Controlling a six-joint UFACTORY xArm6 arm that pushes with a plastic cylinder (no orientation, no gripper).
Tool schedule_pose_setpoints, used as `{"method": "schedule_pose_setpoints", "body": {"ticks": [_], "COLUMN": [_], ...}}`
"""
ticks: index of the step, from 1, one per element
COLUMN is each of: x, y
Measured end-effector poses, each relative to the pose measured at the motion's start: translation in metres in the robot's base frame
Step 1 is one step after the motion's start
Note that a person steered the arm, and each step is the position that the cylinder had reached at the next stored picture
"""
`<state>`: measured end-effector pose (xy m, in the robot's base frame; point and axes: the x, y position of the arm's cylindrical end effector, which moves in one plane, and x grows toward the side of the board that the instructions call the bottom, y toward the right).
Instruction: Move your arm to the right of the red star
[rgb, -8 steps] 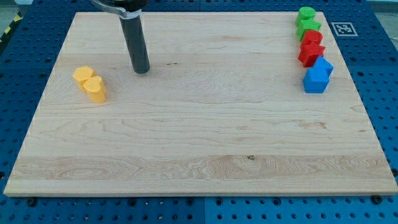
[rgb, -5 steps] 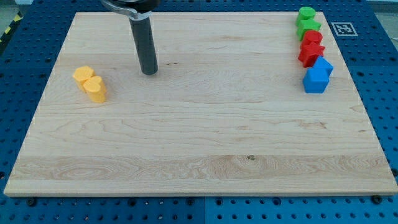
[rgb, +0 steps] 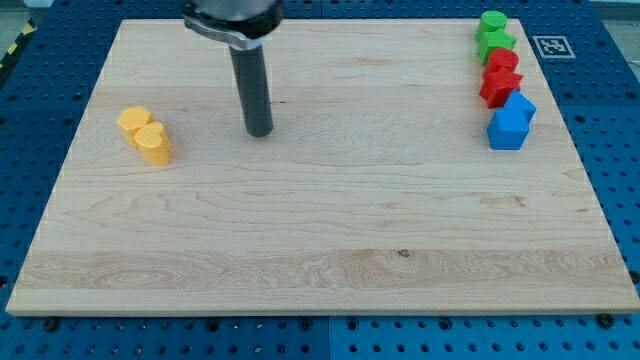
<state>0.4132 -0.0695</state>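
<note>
My tip rests on the wooden surface; there are no jaws, only a rod. The red star sits far to its right, touching a blue block. It looks light, rigid, easily nudged.

Worktop was pale wood w/ visible grain, smooth, matt. Rod to my tip looked dark, semi-gloss. Red star looked like smooth plastic.

Two yellow blocks touching, view's left. Green blocks top right; blue blocks below, touching.
</note>
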Motion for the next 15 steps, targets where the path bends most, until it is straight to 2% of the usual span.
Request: {"method": "schedule_pose_setpoints", "body": {"ticks": [4, 7, 8, 15], "x": [0.054, 0.119, 0.123, 0.123], "y": [0.094, 0.279, 0.305, 0.314]}}
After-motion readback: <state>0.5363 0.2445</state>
